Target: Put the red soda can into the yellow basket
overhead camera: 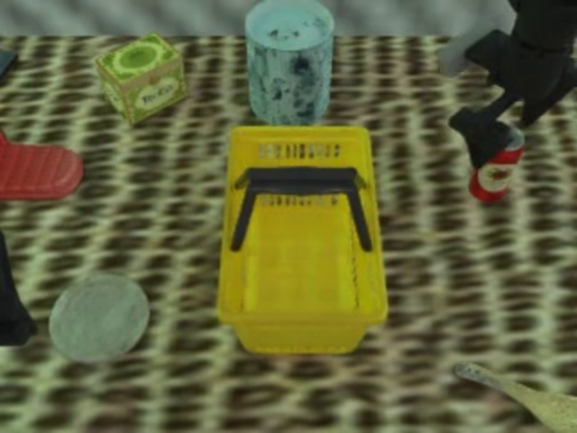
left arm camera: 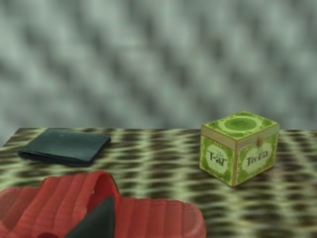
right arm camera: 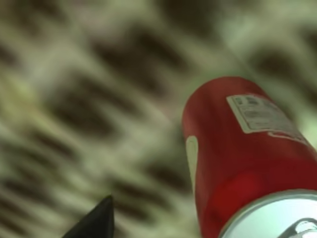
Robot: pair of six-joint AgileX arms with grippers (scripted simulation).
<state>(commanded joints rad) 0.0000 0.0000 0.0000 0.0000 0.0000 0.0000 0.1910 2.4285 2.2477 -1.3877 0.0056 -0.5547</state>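
Our right gripper [overhead camera: 491, 135] sits over the top of the red soda can [overhead camera: 494, 173], right of the yellow basket [overhead camera: 302, 311], fingers' state unclear, so we should confirm a firm hold before lifting clear of the rim.

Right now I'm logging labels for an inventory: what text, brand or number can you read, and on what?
"Tea": seemingly this, on the side panels of the green-yellow box; the letters are blurred.
Red soda can, at the right pincer: a white label patch with lines of print, too blurred to read; its white logo mark shows no legible letters.
Nothing else carries text.
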